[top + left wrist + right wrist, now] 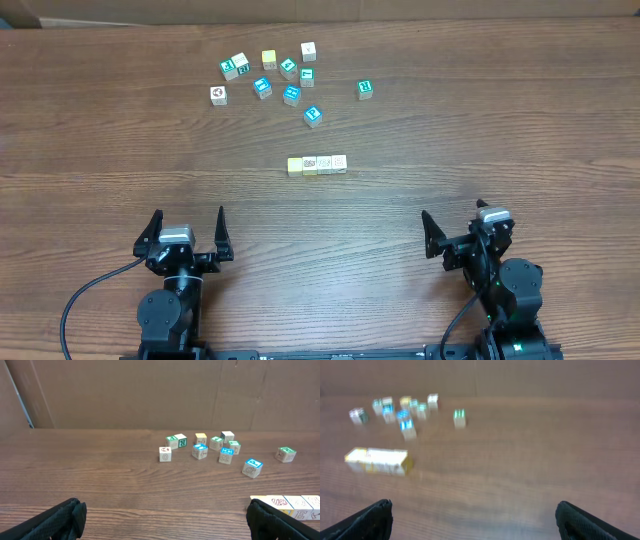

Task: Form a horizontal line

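The horizontal line (316, 164) is a row of small touching cubes at mid-table, a yellow-green one on its left end and cream-white ones with dark marks beside it. It shows at the lower right edge of the left wrist view (295, 504) and blurred at the left of the right wrist view (378, 460). My left gripper (188, 228) sits near the front left, open and empty, well short of the row. My right gripper (455, 222) sits near the front right, also open with nothing between its fingers.
Several loose teal-faced and cream cubes (288, 68) lie scattered at the back of the wooden table (480, 130), one teal cube (365, 89) apart to the right. A cardboard wall (150, 390) stands behind the table.
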